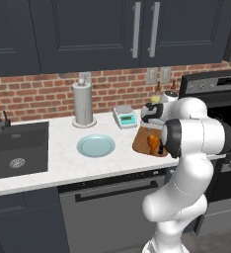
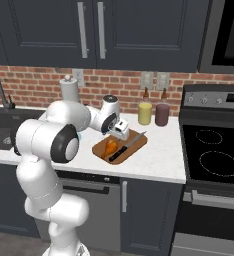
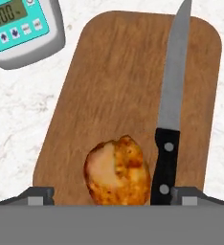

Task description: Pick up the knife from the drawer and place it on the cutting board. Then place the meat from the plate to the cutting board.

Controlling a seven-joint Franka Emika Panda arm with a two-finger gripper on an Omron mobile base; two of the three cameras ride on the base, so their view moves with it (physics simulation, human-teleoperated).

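The gripper (image 3: 113, 196) is positioned directly above the near end of the cutting board (image 3: 109, 81), with its two fingertips (image 3: 41, 196) spread wide on either side of the meat (image 3: 117, 173). Neither fingertip touches the drumstick; nothing is held.

The meat (image 2: 110, 146) lies on the cutting board (image 2: 134, 145), at the end nearest the robot, paler end toward the left in the hand view. The knife (image 3: 171, 110) lies on the same board just right of the meat, black handle toward the near end, grey blade pointing toward the far end, with the tip reaching the board's far edge. In the right base view the knife (image 2: 128, 146) lies along the board's length.

The plate (image 1: 96, 146) sits bare on the white marble counter (image 1: 58, 163), left of the cutting board (image 1: 142, 141) and right of the sink (image 1: 16, 148). A kitchen scale (image 1: 125, 117) with a teal top stands beyond the plate, just left of the board's far corner. A paper towel holder (image 1: 83, 105) stands against the brick wall. Two bottles (image 2: 153, 113), one yellow and one dark, stand at the wall right of the board, beside the stove (image 2: 214, 150).
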